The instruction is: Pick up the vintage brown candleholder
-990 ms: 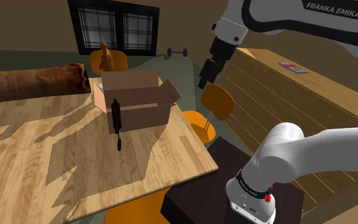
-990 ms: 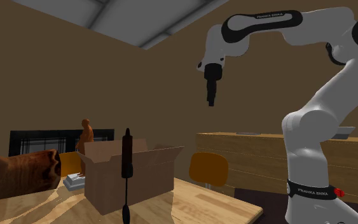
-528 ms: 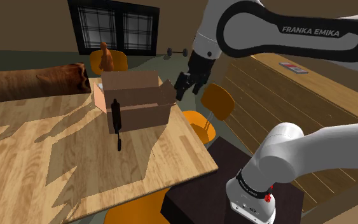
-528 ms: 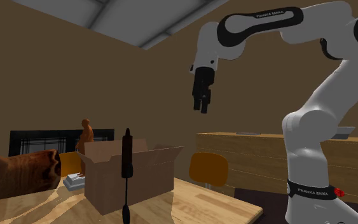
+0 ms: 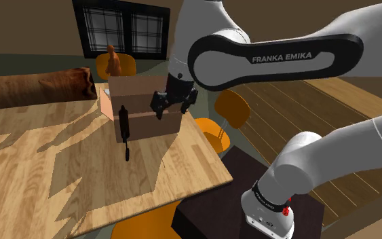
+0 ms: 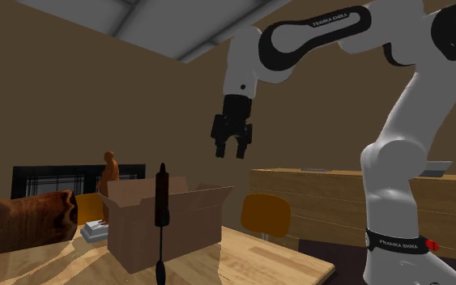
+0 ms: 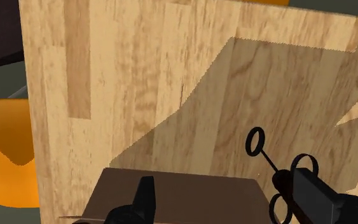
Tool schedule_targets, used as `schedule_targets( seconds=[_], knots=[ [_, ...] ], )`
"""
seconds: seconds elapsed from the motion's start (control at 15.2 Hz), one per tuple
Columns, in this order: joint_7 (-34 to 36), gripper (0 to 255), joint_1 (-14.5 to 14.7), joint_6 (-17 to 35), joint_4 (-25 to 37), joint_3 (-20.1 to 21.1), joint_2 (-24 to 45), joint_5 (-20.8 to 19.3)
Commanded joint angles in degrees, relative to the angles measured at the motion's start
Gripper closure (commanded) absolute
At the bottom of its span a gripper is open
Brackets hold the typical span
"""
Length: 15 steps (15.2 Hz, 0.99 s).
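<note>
Early stage, nothing grabbed yet. Gripper [image 6: 232, 152] hangs in air up by cardboard box [image 5: 145, 112], fingers spread apart, empty. Dark candleholder [image 5: 123, 127] stands upright on wooden surface [image 5: 47, 176], just in front of box. Left to do: come down, close, lift.

Desk [image 5: 60, 170]: light wood, plank grain visible, smooth finish. Box [image 5: 152, 127]: brown cardboard, matt. Candleholder [image 5: 123, 127]: dark, matt surface. Arm [image 5: 203, 20]: white shell, smooth.

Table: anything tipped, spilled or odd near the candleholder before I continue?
Nothing stands out. The dark candleholder stands upright on the table by the open cardboard box; the gripper hangs open above the table.
</note>
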Motion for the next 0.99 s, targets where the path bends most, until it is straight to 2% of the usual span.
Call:
schedule_targets(
  seconds=[0.0,0.26,0.53,0.66,0.79,0.92],
  knots=[
    [6.0,0,-1.6,2.7,1.6,3.6,4.0,-1.3],
    [19.1,0,-5.6,6.5,6.9,11.1,13.7,-7.3],
    [34.6,0,-8.9,7.8,14.1,17.4,25.7,-18.2],
    [42.8,0,-8.9,7.0,18.5,18.9,32.6,-25.1],
    [50.3,0,-7.0,5.3,23.4,18.6,39.4,-31.6],
    [52.0,0,-5.9,5.5,24.1,17.8,41.2,-33.2]
  ],
)
